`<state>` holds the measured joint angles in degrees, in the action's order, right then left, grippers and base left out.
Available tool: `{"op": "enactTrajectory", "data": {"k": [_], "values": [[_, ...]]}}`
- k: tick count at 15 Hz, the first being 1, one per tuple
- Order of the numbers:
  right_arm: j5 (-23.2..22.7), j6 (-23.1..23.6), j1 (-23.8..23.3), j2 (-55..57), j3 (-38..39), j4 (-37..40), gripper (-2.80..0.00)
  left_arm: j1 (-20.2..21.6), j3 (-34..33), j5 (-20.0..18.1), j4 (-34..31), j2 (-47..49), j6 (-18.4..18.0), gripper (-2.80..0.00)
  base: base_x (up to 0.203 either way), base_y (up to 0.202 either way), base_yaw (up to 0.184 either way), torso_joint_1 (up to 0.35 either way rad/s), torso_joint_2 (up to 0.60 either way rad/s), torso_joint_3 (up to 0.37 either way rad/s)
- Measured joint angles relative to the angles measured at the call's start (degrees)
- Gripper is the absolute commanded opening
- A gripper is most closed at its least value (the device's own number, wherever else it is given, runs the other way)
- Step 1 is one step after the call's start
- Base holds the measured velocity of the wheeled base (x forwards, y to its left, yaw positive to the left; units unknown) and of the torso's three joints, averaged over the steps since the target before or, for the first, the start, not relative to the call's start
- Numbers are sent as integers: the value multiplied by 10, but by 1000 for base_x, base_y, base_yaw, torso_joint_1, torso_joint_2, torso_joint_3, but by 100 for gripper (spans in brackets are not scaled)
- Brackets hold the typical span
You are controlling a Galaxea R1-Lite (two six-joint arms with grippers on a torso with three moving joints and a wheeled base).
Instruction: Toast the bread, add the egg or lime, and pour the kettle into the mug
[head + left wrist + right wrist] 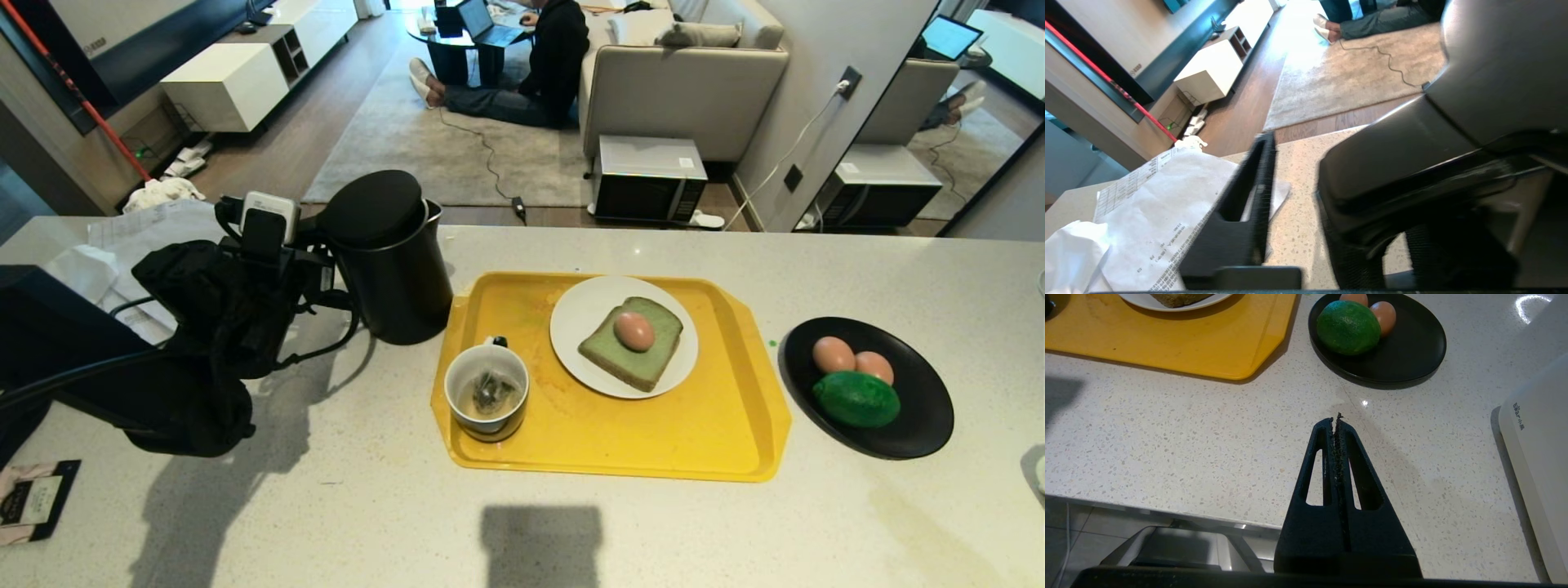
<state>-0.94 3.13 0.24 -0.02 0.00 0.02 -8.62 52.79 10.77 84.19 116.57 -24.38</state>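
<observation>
The black kettle (392, 261) stands on the counter left of the yellow tray (718, 425). My left gripper (326, 269) is at its loop handle (1396, 155), open; one finger (1249, 196) stands clear of the handle with bare counter between them. On the tray, the mug (487, 392) holds a teabag. The bread (653, 363) lies on a white plate (571, 327) with the egg (634, 331) on top. The lime (856, 398) sits with two eggs (833, 354) on a black plate (922, 425). My right gripper (1336, 416) hangs shut and empty over the counter's near edge.
Papers (155, 229) and a crumpled tissue (1069, 253) lie left of the kettle. A booklet (33, 498) lies at the front left. A white appliance (1535, 437) stands at the far right. A person (555, 57) sits on the floor beyond the counter.
</observation>
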Motion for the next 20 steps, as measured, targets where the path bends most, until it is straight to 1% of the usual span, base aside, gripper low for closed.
{"op": "enactTrajectory", "data": {"k": [4,11,15,16,20], "values": [[0,0,0,0,0,0,-280,0,-30,1,29,0,0,0,0,0,0,0,0,0],[0,0,0,0,0,0,-280,-1,-90,0,30,-9,-1,0,0,0,0,0,0,0],[0,0,0,0,0,0,-280,-10,-142,-1,29,-43,-2,0,0,0,0,0,0,0],[0,0,0,0,0,0,-280,-13,-156,-1,29,-56,-2,-280,0,0,0,0,0,0],[0,0,0,0,0,0,-280,-21,-204,0,30,-110,-6,-280,0,0,0,0,0,0]]}}
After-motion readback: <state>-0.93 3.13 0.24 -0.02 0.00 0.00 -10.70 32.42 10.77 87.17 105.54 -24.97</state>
